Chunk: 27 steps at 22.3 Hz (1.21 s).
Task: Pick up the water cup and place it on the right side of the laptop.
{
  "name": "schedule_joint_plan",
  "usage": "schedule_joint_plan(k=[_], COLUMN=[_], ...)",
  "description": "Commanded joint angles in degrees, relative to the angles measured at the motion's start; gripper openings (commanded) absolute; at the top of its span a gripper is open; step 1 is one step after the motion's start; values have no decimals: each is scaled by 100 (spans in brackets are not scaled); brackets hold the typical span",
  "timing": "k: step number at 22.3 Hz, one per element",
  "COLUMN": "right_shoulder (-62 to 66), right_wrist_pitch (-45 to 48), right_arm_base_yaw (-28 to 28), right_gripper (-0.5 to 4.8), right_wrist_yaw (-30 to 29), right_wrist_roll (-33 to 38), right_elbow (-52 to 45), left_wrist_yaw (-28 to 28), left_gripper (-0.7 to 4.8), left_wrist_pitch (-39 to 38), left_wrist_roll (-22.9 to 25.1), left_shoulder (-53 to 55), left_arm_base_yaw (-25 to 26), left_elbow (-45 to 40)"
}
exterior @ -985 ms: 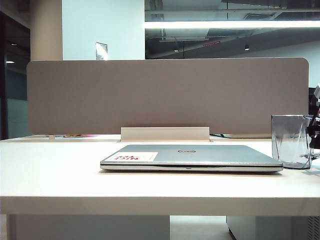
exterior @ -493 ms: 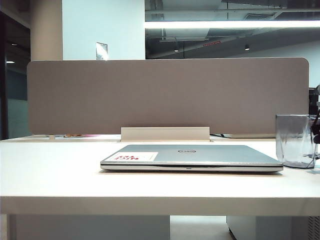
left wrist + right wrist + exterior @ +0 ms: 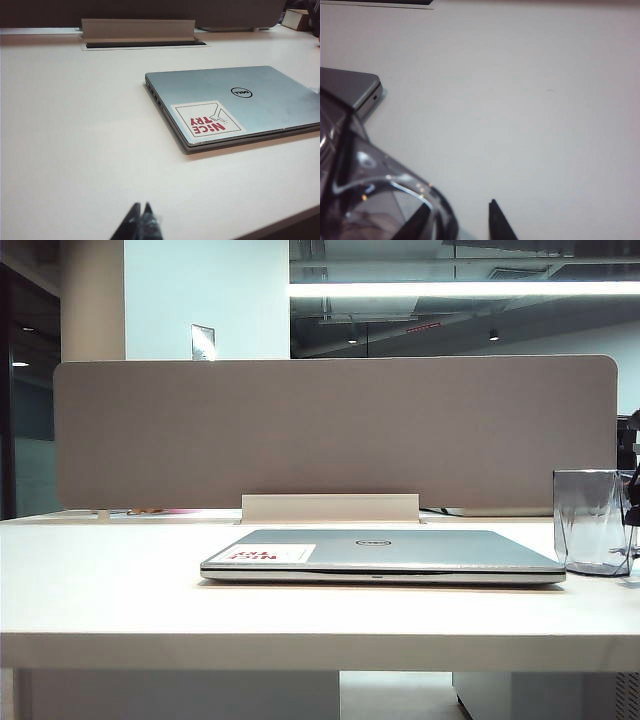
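Observation:
The water cup [image 3: 592, 522], a see-through smoky tumbler, stands upright on the white table just right of the closed silver laptop [image 3: 380, 550]. My right gripper [image 3: 633, 490] shows only as dark parts at the exterior view's right edge, beside the cup. In the right wrist view the right gripper [image 3: 460, 220] is open. One finger shows through the water cup [image 3: 375, 200] wall, the other stands outside it, and the laptop [image 3: 350, 87] corner lies beyond. My left gripper [image 3: 141, 214] is shut and empty over bare table, short of the laptop [image 3: 240, 105].
A grey partition panel [image 3: 335, 430] runs along the back of the table. A cable-slot flap [image 3: 330, 508] stands behind the laptop. A small box [image 3: 295, 17] sits at the far back. The table's front edge [image 3: 320, 640] is close to the laptop.
The cup has shifted slightly right and now stands still on the table. The right gripper's jaws have opened off it. The left arm has not moved.

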Motion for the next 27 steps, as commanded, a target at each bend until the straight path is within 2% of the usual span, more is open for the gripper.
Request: schedule_joint_plan(k=[1,13,27], right_shoulder=[-33,-343,-1231], right_wrist_pitch=[46,-758,-2522], right_arm_base_yaw=[0,-4,-7], right_gripper=[162,162,162], right_wrist_yaw=[-76,-2,201], right_wrist_roll=[173,269,136], right_elbow=[15,11,11], left_wrist_yaw=[26,26,31], left_gripper=[-4,-4,-4], left_wrist_pitch=[-68,-68,-68], left_wrist_roll=[4,4,4], left_shoulder=[7,7,7], left_arm_base_yaw=[-7,-7,-7], left_elbow=[15,15,15])
